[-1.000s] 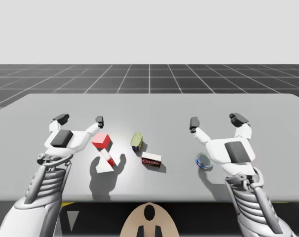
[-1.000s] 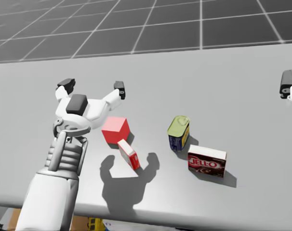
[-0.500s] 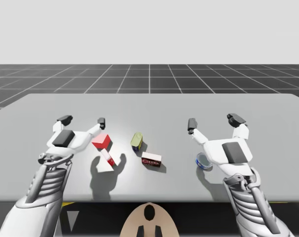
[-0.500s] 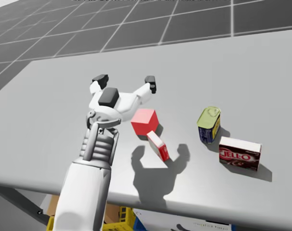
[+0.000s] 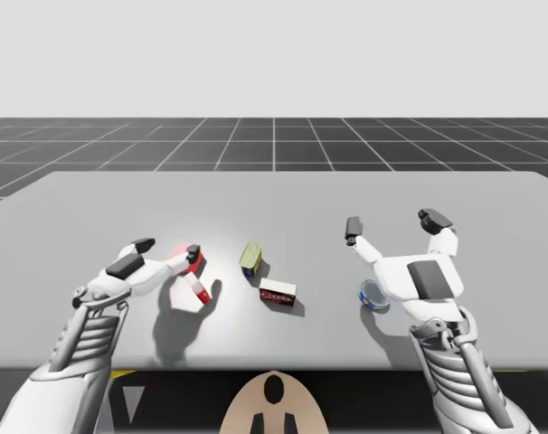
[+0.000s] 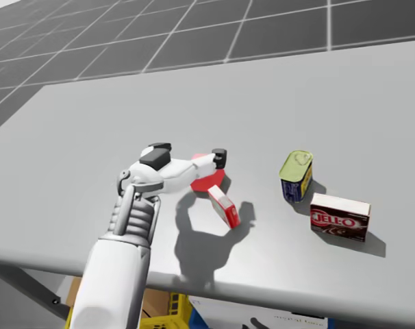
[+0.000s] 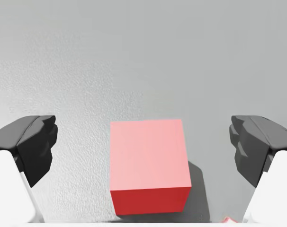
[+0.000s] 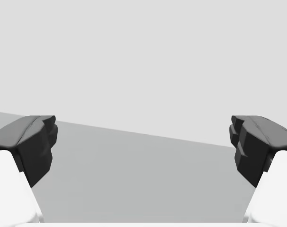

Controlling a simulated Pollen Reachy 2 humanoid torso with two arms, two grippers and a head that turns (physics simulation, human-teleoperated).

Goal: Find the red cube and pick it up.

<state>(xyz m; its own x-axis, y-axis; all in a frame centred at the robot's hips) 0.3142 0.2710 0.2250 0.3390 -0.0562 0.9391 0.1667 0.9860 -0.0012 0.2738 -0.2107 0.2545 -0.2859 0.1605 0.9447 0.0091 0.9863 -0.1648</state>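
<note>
**Left claw spread over the red cube, with a small box crowding one finger**

Your left claw (image 5: 168, 250) hung wide open over the red cube (image 7: 148, 161). The cube sat flat in the left half of the tabletop (image 5: 274, 194), well in from every edge. In the left wrist view the cube lay between the two dark fingers, with a clear gap on each side and its faces roughly square to them. Neither finger touched it, so nothing was gripped.

The main hazard was the small red-and-white box (image 6: 224, 207) lying just beside the cube, toward the near edge. Whether the two touched could not be told. A corner of the box showed close by one finger in the left wrist view. If you lowered straight down, that finger could land on the box or shove it. That might knock the cube askew or stop the descent short. Closing too high would likely pinch only the cube's upper edge, and it could slip out on the lift. One finger arriving first could slide the cube sideways.

Your right claw (image 5: 393, 223) was also released. It was raised over the right half near a blue round can (image 5: 373, 295), well apart from the cube.
</note>
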